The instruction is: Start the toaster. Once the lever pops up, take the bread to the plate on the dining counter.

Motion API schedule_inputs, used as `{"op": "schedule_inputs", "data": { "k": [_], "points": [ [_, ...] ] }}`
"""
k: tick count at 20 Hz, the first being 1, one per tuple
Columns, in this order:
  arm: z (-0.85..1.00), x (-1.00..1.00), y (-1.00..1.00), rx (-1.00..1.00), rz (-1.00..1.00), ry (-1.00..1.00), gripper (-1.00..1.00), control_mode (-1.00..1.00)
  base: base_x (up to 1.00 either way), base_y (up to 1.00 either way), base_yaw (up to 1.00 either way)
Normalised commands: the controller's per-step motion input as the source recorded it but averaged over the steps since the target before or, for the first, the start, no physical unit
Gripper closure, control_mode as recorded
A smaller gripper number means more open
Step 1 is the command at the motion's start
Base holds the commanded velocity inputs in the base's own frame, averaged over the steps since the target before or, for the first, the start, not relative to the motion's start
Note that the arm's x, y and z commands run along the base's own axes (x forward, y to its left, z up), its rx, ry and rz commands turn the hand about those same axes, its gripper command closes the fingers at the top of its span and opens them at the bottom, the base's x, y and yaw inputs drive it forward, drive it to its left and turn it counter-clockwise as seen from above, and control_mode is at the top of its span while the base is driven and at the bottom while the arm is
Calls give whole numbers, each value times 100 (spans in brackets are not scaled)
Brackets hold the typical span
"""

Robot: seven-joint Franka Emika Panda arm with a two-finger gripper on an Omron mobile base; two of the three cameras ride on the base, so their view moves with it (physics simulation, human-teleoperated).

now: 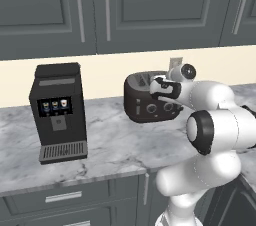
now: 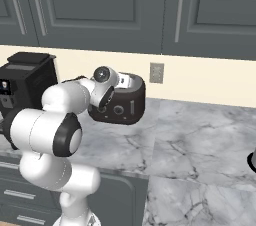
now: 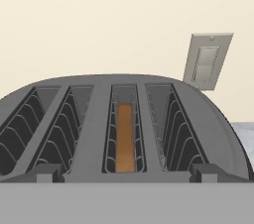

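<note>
While the white arm reaches over the marble worktop (image 1: 115, 145), the following stand in place. Item one: toaster (image 1: 145, 101), small, rounded, dark brown-black, two knobs on its front, set on the worktop close to the cream back wall. Item two: bread (image 3: 125, 136), a brown slice standing on edge, sunk low inside one of the toaster's wire-lined slots, right of the middle bar in the hand view; the neighbouring slots on either side hold nothing but their wire guides. Item three: gripper (image 1: 159, 90), black and white, held at the front upper edge of the toaster in the left base view and just beside the toaster's top left corner in the right base view; its fingertips show at the lower left and lower right of the hand view, and its jaws stand spread as wide as they go, with nothing between them. Whether it touches the toaster's shell cannot be told. Item four: coffee machine (image 1: 57, 112), tall, boxy, black, with a small lit panel, well apart to the toaster's left on the same worktop. Item five: wall outlet plate (image 3: 207, 62), pale grey, on the wall behind the toaster's right shoulder. Item six: dark grey cabinets (image 2: 125, 7) above, drawers (image 1: 62, 197) below.
</note>
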Motion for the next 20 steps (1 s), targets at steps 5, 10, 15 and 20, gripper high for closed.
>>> {"op": "schedule_inputs", "data": {
  "k": [5,10,15,20],
  "points": [
    [0,0,0,0,0,0,-100,-100,0,0,0],
    [0,0,0,0,0,0,-100,-100,0,0,0],
    [0,0,0,0,0,0,-100,-100,0,0,0],
    [0,0,0,0,0,0,-100,-100,0,0,0]
  ]
}}
